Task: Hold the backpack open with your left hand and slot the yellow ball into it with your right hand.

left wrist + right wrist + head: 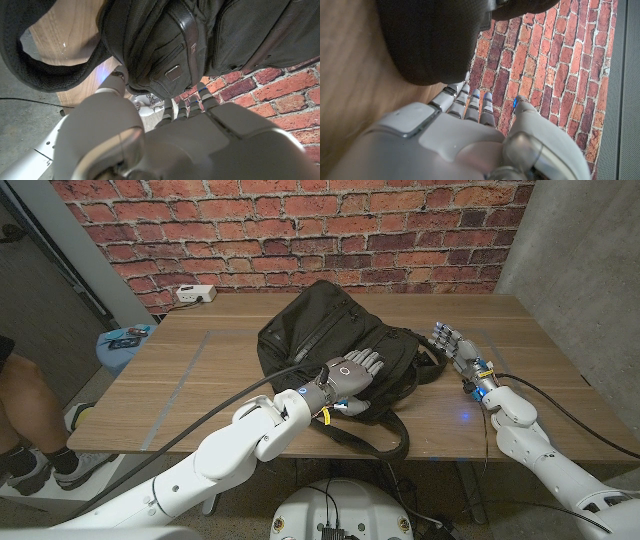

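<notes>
A black backpack [335, 350] lies flat in the centre of the frame on a wooden tabletop [200, 370]. Its long axis runs diagonally, from the upper left near the brick wall [300, 220] down towards the lower right at the tabletop's near edge. It is made of matte woven fabric with leather-like trim and a small metal plate on the front, seen in the left wrist view [175, 72]. A padded shoulder strap [385, 442] loops off the near end, just above the tabletop's front edge.

The left hand [352, 373] rests on top of the backpack at the centre of the frame, fingers [372, 361] lying spread on the fabric; they grasp nothing. The right hand [458, 350] stands at the right of the frame, just beside the backpack, fingers level and apart, holding nothing.

A white power strip [196, 293] sits at the tabletop's upper left. A person's leg and shoe [30, 430] show at the left edge.
</notes>
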Controlling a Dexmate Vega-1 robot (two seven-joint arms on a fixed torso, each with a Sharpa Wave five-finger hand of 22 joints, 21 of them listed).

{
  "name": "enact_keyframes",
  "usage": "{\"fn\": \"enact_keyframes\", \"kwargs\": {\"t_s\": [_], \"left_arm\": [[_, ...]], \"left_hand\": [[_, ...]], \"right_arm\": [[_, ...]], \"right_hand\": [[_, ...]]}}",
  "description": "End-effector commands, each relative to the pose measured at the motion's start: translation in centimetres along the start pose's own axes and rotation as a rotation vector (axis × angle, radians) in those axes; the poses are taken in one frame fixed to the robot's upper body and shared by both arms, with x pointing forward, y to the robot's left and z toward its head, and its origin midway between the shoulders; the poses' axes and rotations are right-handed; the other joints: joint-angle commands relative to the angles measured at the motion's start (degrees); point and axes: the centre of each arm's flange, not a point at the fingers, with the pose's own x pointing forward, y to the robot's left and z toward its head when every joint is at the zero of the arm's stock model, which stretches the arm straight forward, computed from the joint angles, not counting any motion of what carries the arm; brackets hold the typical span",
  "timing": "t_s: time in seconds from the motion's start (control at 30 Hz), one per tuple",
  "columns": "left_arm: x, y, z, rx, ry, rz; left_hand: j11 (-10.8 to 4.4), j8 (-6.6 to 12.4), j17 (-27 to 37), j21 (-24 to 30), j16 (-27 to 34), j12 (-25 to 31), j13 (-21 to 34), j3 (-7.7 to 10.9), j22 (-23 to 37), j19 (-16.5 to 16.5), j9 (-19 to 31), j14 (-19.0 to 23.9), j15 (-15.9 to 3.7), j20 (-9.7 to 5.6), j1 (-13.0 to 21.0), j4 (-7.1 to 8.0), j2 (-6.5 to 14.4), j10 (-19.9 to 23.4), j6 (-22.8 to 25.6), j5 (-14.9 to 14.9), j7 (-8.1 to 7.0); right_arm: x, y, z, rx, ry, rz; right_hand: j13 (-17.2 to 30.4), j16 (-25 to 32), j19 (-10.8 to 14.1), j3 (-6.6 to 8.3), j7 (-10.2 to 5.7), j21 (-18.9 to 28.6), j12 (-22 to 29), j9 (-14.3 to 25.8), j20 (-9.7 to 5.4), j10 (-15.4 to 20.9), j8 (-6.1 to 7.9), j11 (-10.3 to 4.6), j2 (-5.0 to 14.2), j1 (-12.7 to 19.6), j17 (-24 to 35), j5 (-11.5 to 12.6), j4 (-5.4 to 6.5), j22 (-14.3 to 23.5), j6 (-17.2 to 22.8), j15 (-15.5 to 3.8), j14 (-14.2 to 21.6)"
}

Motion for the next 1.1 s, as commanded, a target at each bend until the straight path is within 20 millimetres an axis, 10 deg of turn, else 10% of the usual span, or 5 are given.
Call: {"fn": "enact_keyframes", "kwargs": {"t_s": [0.03,0.67,1.1], "left_arm": [[0.4,-0.8,-0.3,0.020,0.000,0.019],[1.0,-2.0,0.6,0.027,-0.011,0.105],[0.9,-2.2,0.7,0.042,-0.010,0.211]], "left_hand": [[-0.06,0.69,0.2,0.4,0.2,0.8,0.6,-0.18,0.2,0.5,0.8,1.0,0.16,-0.03,1.1,-0.16,-0.1,0.7,0.9,0.4,0.17],[-0.91,2.61,0.5,1.1,0.7,2.5,1.8,-1.17,0.4,1.8,2.8,3.6,-0.15,-0.48,1.9,-0.03,-0.9,2.9,2.3,0.7,0.19],[-6.39,16.38,3.3,6.5,5.7,12.0,5.4,-1.90,1.2,12.0,8.0,19.4,-6.12,-2.63,7.4,-0.32,-0.5,20.1,21.0,1.9,-1.60]], "right_arm": [[0.3,-0.2,-0.4,0.011,-0.001,-0.001],[-0.5,-0.4,-1.0,0.017,0.002,0.003],[-0.5,-0.9,-1.3,0.023,0.016,0.008]], "right_hand": [[0.2,0.4,0.5,0.01,0.07,-0.1,0.3,0.1,-1.04,-0.3,0.21,0.16,0.04,0.1,0.0,-0.1,-0.25,0.1,0.0,-1.22,-0.3],[0.2,0.5,0.4,-0.01,0.02,-0.1,0.4,0.1,-0.97,-0.2,0.23,0.07,0.08,0.0,0.0,-0.1,-0.32,0.1,0.0,-1.21,-0.3],[0.2,0.5,0.4,-0.01,0.06,-0.1,0.4,0.1,-0.98,-0.2,0.25,0.12,0.11,0.0,0.0,-0.1,-0.37,0.1,0.0,-1.22,-0.3]]}}
